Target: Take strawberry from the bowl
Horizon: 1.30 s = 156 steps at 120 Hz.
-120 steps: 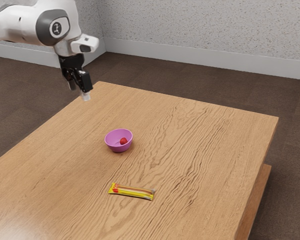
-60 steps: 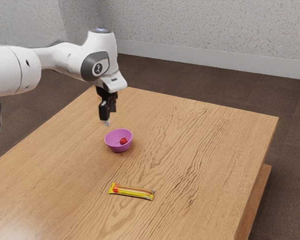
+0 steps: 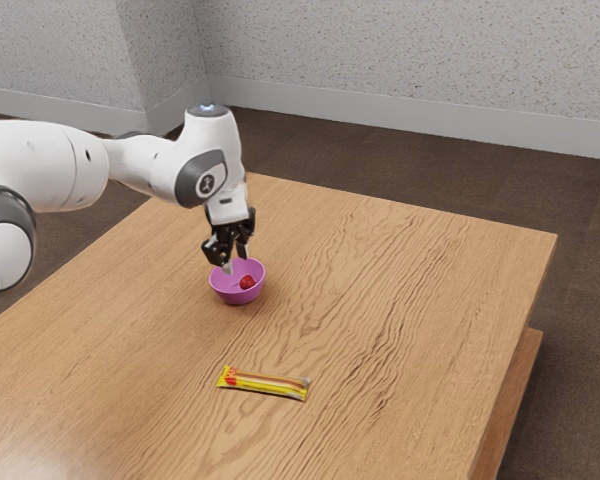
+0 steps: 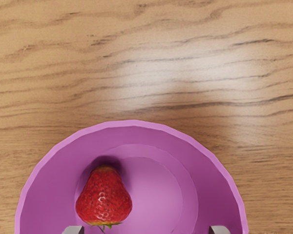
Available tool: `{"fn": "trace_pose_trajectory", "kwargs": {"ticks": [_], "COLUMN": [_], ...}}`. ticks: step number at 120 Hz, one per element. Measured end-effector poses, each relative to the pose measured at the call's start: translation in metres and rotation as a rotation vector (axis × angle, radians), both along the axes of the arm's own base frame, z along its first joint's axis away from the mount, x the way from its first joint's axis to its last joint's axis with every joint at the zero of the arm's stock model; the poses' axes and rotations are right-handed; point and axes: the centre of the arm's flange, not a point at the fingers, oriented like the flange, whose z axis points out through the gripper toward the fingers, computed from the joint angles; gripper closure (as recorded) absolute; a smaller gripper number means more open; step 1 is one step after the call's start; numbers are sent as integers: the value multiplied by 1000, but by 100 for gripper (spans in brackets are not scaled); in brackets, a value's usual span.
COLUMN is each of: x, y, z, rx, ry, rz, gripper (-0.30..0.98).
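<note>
1. While a candy bar lies flat at the near side, well apart from the bowl, both sit on the same wooden worktop. The bar has a yellow wrapper with a red patch at its end toward the exterior view's left.
2. Farther back is the bowl. It is round, pinky purple and stands upright.
3. Down in the bowl is the strawberry. It is red, with little green leaves at its wide end. It rests off to one side of the bowl's round bottom, not in the middle.
4. Right over the bowl is the tool, pointing down. Its two fingers are spread apart with a big gap, and they are not pinching anything. The strawberry is nearer to one fingertip than to the other. I can't tell if the tips dip below the bowl's rim.
5. Above the tool is the white and gray arm, which comes in from the exterior view's left.
6. Past the worktop is the dark brown floor.
7. Farthest away is the speckled gray wall, with a pale strip along its bottom.
</note>
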Motion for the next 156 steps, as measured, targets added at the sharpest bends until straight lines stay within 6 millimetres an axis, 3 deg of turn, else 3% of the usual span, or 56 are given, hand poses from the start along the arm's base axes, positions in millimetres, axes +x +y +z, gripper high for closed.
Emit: {"fn": "trace_pose_trajectory", "kwargs": {"ticks": [52,69,156], "x": [1,3,7], "y": [14,23,24], "z": [-32,-33,-66], "rx": [-7,-20,-67], "ry": [-69,-89,-105], "rz": [-134,-135,-150], "gripper": [42,42,50]}}
